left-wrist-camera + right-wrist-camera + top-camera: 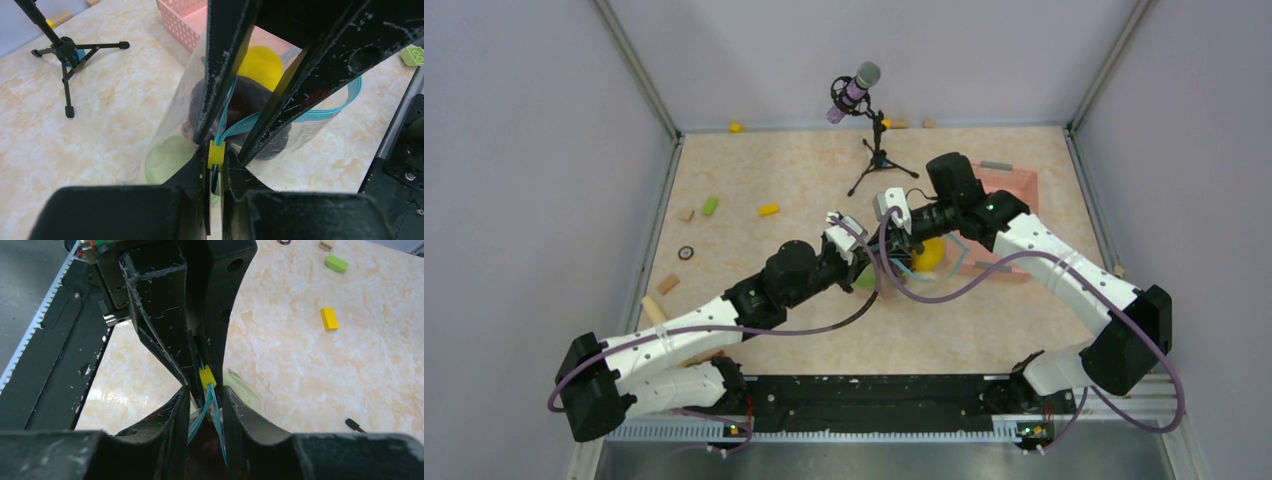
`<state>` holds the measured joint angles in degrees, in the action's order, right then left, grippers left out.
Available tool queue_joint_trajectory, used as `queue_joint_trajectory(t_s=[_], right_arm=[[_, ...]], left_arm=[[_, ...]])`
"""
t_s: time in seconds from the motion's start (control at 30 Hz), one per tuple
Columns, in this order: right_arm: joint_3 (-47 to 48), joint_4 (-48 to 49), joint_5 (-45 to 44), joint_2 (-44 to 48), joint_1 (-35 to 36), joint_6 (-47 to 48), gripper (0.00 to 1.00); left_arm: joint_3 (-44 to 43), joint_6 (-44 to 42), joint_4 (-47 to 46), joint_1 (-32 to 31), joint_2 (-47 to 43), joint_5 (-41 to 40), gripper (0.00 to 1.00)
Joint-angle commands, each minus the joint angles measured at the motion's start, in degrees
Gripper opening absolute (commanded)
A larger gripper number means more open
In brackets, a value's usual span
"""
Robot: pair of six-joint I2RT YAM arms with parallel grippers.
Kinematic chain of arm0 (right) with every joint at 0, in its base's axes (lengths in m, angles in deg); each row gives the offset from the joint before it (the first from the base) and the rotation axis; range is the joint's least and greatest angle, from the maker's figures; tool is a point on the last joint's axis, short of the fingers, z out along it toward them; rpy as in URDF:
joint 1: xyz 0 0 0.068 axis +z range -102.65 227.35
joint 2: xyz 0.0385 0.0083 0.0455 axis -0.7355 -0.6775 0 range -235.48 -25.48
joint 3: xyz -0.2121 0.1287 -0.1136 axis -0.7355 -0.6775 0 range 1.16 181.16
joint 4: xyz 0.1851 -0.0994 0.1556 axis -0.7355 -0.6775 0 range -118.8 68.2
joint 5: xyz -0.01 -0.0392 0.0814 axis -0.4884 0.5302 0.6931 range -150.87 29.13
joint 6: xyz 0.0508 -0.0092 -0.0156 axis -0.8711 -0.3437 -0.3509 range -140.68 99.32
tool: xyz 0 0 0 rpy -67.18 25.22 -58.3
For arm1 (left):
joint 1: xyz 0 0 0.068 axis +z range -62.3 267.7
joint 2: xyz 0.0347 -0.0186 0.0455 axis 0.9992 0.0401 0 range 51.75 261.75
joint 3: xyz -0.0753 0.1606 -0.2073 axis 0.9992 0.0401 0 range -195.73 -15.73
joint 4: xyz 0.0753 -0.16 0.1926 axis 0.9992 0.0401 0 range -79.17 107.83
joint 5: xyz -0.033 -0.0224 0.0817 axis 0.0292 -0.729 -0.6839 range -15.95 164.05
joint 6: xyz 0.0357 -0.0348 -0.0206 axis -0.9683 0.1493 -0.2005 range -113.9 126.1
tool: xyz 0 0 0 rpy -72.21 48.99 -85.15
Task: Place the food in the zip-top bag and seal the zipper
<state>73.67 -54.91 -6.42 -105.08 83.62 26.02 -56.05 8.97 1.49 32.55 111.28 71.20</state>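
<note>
Grey walls box in the marbled beige table, and both arms reach in to meet near its middle, in front of the microphone stand at the back. Right beside the pink basket stands the zip-top bag, clear and crinkly, mouth up, directly under the two sets of fingers. Through the plastic you can see the food: a yellow fruit on the basket side, a dark red piece in the centre and a pale green cabbage low against the near wall.

Now the zipper: the teal strip loops open around the far side of the mouth, then its two runs come together at the near end. There the left gripper is clenched on the yellow slider, pinched right at its fingertips. The right gripper comes in nose to nose with it, the teal strips running between its fingers just past the slider. It is still closing and does not grip them yet. Off to the side lie a small yellow block and a green block.
</note>
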Motion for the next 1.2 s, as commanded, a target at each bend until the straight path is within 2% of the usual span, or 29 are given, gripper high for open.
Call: queue_joint_trajectory(t_s=[0.0, 0.27, 0.33, 0.43, 0.47, 0.5, 0.6, 0.67, 0.87, 1.0, 1.1, 1.17], right_arm=[[2.95, -1.00, -3.76, 0.17, 0.72, 1.39, 0.27], [3.90, -5.26, -8.82, -0.73, 0.73, 3.94, 0.19], [4.24, -6.21, -9.22, -0.87, 0.77, 4.64, 0.14], [4.55, -6.25, -8.52, -0.89, 0.73, 4.13, 0.00], [4.75, -6.27, -7.67, -0.91, 0.73, 4.03, 0.00], [4.88, -6.21, -6.73, -0.99, 0.73, 3.79, 0.00], [5.39, -4.87, -4.98, -1.44, 0.73, 1.87, 0.00], [5.29, -2.91, -4.95, -1.61, 0.73, -0.78, 0.00], [4.62, 5.36, -6.52, -1.27, 0.75, -13.78, 0.00], [2.59, 10.74, -7.70, -0.34, 0.71, -22.29, 0.00], [1.73, 11.46, -6.51, -0.43, 0.73, -22.51, 0.00], [1.69, 11.59, -5.68, -0.83, 0.69, -22.71, 0.00]], left_arm=[[-1.63, -0.47, -3.13, 0.35, -0.77, 0.34, 0.00], [-1.67, -2.39, -1.34, 1.56, -1.66, 3.44, 0.00], [-1.44, -2.43, -1.20, 1.94, -1.98, 4.63, 0.00], [-1.12, -2.32, -1.24, 2.62, -2.55, 5.14, 0.00], [-0.90, -2.10, -1.37, 2.80, -2.75, 5.31, 0.00], [-0.64, -1.74, -1.54, 2.96, -2.95, 5.34, 0.06], [1.60, -0.44, -3.49, 3.80, -4.43, 3.56, 0.45], [4.39, 0.81, -5.98, 5.23, -6.24, 3.37, 0.56], [12.38, 4.53, -16.52, 10.64, -10.30, 8.60, 0.67], [14.41, 7.60, -22.90, 15.77, -8.65, 16.22, 0.67], [14.81, 11.00, -27.30, 20.01, -6.16, 23.19, 0.67], [16.08, 12.87, -33.64, 22.53, -4.93, 28.16, 0.67]])
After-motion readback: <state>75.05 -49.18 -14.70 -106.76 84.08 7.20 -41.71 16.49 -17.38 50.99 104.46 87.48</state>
